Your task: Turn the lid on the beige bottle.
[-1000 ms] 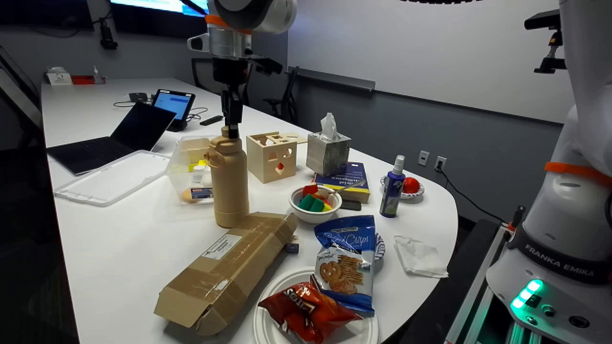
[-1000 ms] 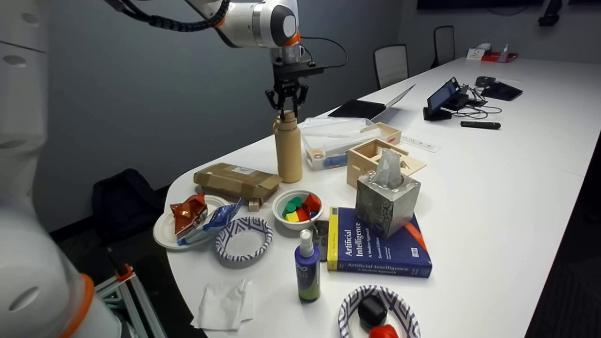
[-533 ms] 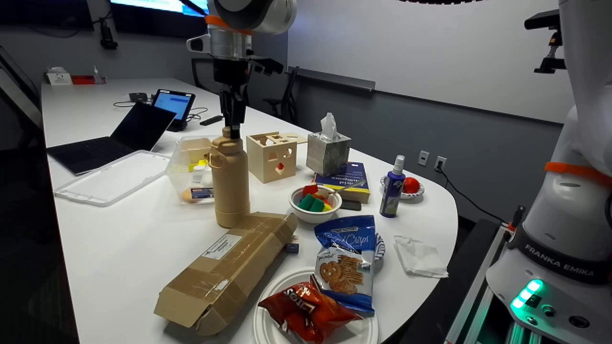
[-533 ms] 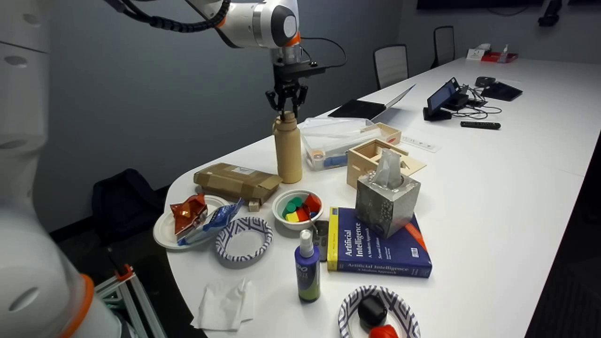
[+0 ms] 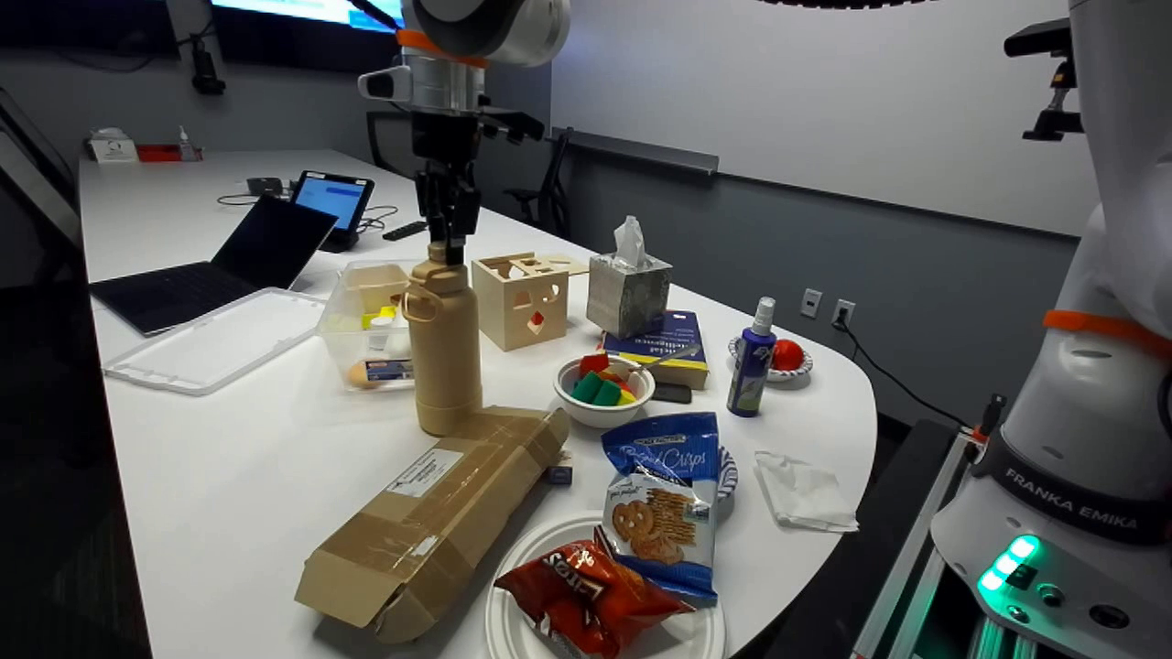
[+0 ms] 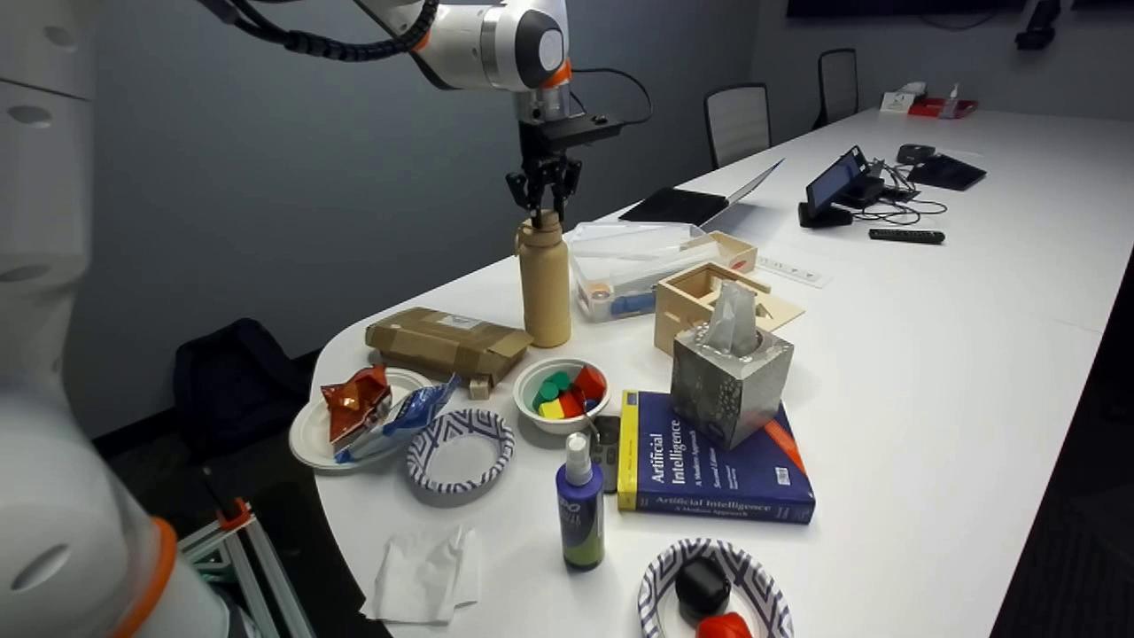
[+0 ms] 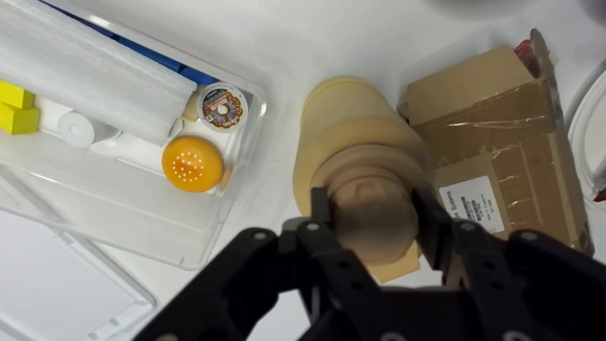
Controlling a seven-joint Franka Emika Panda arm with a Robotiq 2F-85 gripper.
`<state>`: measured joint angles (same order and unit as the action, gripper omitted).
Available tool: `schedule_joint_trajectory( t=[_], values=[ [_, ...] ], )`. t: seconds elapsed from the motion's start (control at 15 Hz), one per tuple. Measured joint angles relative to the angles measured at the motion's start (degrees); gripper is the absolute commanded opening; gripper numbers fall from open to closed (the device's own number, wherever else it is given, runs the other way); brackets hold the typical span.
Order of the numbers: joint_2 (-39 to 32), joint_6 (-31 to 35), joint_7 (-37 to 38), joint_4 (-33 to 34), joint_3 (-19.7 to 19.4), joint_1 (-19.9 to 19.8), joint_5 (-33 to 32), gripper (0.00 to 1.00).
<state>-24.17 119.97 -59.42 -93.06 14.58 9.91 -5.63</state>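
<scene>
Fingers (image 7: 320, 206), pointing down, pinch the lid (image 7: 374, 222) from opposite sides atop the beige bottle (image 5: 446, 357) standing on the desk (image 6: 930, 354), presumably so a twist turns it about the bottle's own axis rather than tipping the lot.

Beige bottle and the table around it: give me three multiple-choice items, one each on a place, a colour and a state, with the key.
1. Where is the tissue box?
A. In the bowl
B. On a plate
C. On the book

2. Colour of the white-dotted round piece in the clear bin?
A. Orange
B. Green
C. Black

3. State of the lid?
A. Off, in the bin
B. On the beige bottle, within the claw
C. Off, on the table

1 C: an exterior view shows it resting there.
2 A: the wrist view shows it orange.
3 B: that view shows it capping the bottle, fingers either side.
</scene>
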Motion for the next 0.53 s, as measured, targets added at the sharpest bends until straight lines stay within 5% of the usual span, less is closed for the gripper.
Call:
schedule_joint_trajectory(
  t=[0.53],
  values=[
    [-0.04, 0.01, -12.14, 0.00, 0.10, -0.74, 1.07, 0.22]
  ],
)
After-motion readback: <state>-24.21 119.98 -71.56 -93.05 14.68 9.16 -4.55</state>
